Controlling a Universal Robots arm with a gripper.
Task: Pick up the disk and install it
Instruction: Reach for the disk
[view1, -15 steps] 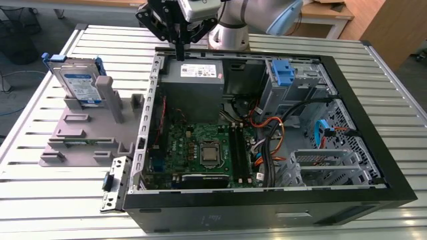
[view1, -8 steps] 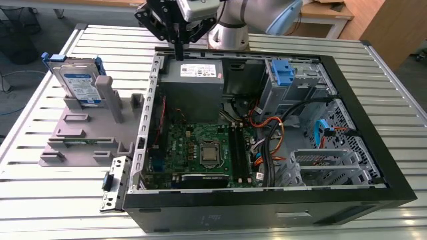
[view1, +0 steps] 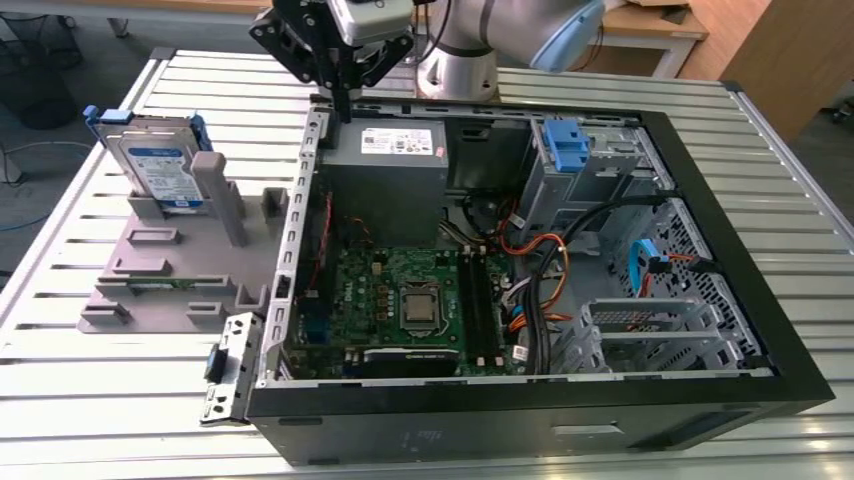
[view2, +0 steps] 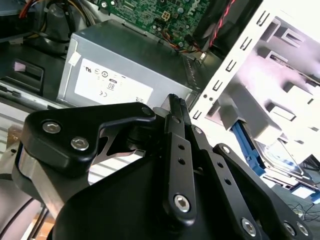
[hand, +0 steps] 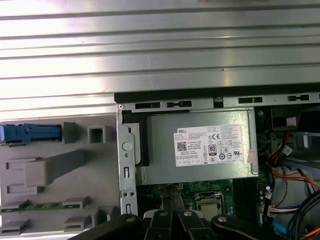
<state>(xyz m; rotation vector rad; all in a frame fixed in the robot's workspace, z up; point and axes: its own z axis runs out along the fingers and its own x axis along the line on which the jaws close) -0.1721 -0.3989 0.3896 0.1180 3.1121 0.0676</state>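
Fingers (view2: 176, 107) of the gripper (view1: 343, 100) are closed together, empty, over the computer case (view1: 534, 425) rim beside the grey power box (view1: 387, 150). Disk (view1: 158, 165) stands upright in the grey holder (view1: 174, 280) at the exterior view's left, well apart from the gripper, with open slatted table (view1: 80, 400) around it.

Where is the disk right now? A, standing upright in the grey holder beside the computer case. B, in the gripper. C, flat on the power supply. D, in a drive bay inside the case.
A: in the exterior view the disk stands on edge in the grey holder outside the computer case, apart from the gripper.
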